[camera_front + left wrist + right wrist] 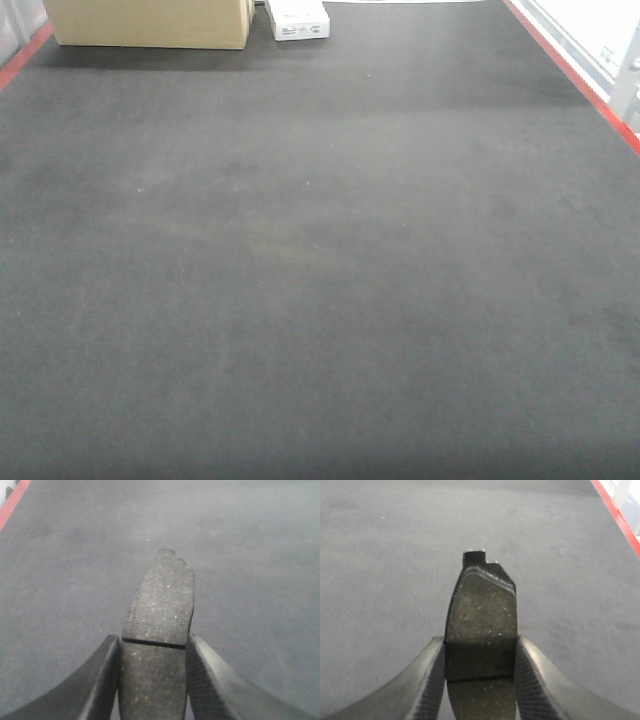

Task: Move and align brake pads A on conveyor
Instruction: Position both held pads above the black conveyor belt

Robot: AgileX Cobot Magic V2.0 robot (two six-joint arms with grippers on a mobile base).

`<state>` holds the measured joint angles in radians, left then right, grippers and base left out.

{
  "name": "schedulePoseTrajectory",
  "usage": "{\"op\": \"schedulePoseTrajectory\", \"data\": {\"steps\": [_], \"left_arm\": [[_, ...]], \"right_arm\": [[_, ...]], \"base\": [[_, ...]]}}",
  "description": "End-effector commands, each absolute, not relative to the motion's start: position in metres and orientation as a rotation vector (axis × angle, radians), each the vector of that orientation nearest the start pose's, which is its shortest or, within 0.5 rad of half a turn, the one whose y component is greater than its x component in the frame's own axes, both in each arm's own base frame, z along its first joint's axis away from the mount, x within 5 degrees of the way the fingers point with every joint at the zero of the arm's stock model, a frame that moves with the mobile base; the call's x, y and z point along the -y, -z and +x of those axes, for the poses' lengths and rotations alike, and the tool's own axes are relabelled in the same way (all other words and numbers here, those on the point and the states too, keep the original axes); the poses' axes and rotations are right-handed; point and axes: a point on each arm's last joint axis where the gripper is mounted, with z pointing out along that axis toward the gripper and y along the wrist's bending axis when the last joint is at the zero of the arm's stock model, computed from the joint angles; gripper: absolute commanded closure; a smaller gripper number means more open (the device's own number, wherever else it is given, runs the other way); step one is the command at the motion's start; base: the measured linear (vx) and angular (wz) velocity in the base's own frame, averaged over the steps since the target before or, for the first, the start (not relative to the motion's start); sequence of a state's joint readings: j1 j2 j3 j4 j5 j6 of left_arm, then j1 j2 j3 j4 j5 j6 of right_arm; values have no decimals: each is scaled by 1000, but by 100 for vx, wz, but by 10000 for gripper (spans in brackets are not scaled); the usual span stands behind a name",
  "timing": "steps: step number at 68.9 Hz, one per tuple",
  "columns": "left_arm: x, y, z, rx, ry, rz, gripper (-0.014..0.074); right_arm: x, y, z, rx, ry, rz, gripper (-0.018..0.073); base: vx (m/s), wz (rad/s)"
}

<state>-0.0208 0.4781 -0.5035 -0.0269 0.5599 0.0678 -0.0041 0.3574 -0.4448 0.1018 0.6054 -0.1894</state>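
- The conveyor belt (320,280) fills nearly the whole front view. It is flat, dark charcoal and finely woven, with faint lighter scuffs.
- A red edge strip (575,75) runs diagonally down the upper right of the frame. A second red strip (20,60) shows at the upper left corner.
- A tan cardboard box (150,22) stands on the belt at the top left. A small white box (297,18) lies just beside it, at the top centre.
- Pale metal framing (620,70) is visible beyond the right strip. The rest of the room is out of frame.
- Left claw (153,644): clenched on the first brake pad (162,600), with both black fingers pressed against its long sides.
- The first brake pad points lengthwise away from the camera. Its thin groove crosses at fingertip level and its end tab is at the far tip.
- Right claw (480,645): clenched on the second brake pad (482,610) in the same lengthwise grip.
- The second brake pad projects past the fingertips. Its notched tab is at the far end and its bevelled edge catches the light.
- Both pads are seen against bare belt. Neither pad touches the belt.
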Motion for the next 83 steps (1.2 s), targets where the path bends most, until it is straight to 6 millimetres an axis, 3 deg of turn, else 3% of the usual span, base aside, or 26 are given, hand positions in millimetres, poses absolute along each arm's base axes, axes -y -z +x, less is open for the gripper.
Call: {"op": "schedulePoseTrajectory", "data": {"steps": [1, 83], "left_arm": [[4, -316, 99, -1898, 6, 63, 451], [4, -317, 99, -1883, 23, 52, 451]], "right_arm": [[-4, -303, 78, -1876, 35, -129, 545], [-4, -303, 78, -1876, 35, -129, 545]], "base": [[14, 7], [3, 3]]}}
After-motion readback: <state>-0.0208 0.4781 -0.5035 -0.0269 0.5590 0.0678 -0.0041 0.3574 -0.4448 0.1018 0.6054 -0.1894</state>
